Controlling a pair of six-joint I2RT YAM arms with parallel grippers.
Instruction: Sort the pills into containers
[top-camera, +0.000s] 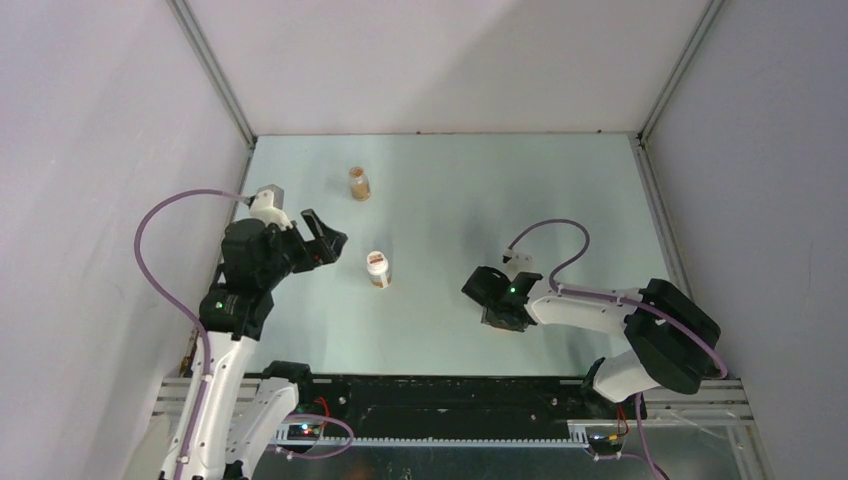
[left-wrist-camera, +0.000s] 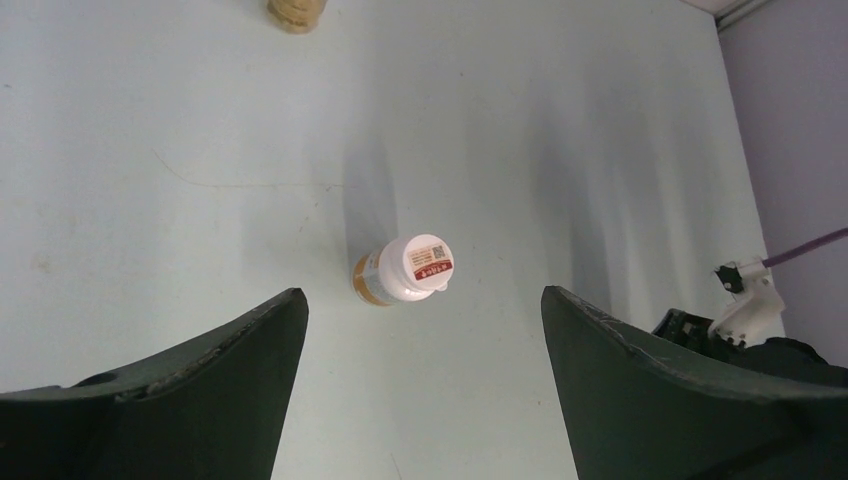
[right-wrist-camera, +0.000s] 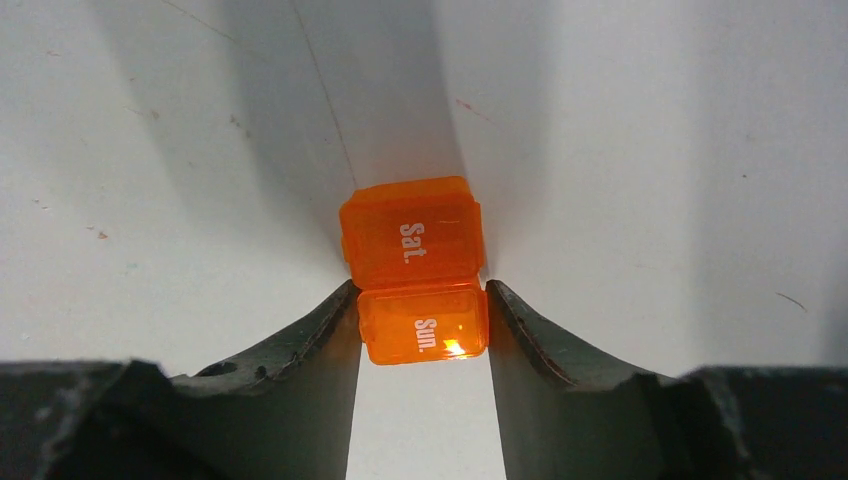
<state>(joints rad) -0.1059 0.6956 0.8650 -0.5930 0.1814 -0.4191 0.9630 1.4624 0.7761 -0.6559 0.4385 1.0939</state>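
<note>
A white-capped pill bottle (top-camera: 378, 270) stands mid-table; it also shows in the left wrist view (left-wrist-camera: 405, 271), ahead of my open, empty left gripper (left-wrist-camera: 423, 330). In the top view the left gripper (top-camera: 325, 240) hovers just left of this bottle. A second amber bottle (top-camera: 360, 184) stands further back, cut by the top edge in the left wrist view (left-wrist-camera: 295, 12). My right gripper (right-wrist-camera: 422, 320) is shut on the "Sun." cell of an orange pill organizer (right-wrist-camera: 415, 270), with the "Sat." cell beyond the fingertips. In the top view the right gripper (top-camera: 497, 312) hides the organizer.
White enclosure walls (top-camera: 120, 120) surround the pale green table (top-camera: 450, 200). A black rail (top-camera: 440, 395) runs along the near edge. The right arm's wrist (left-wrist-camera: 750, 320) shows at the right of the left wrist view.
</note>
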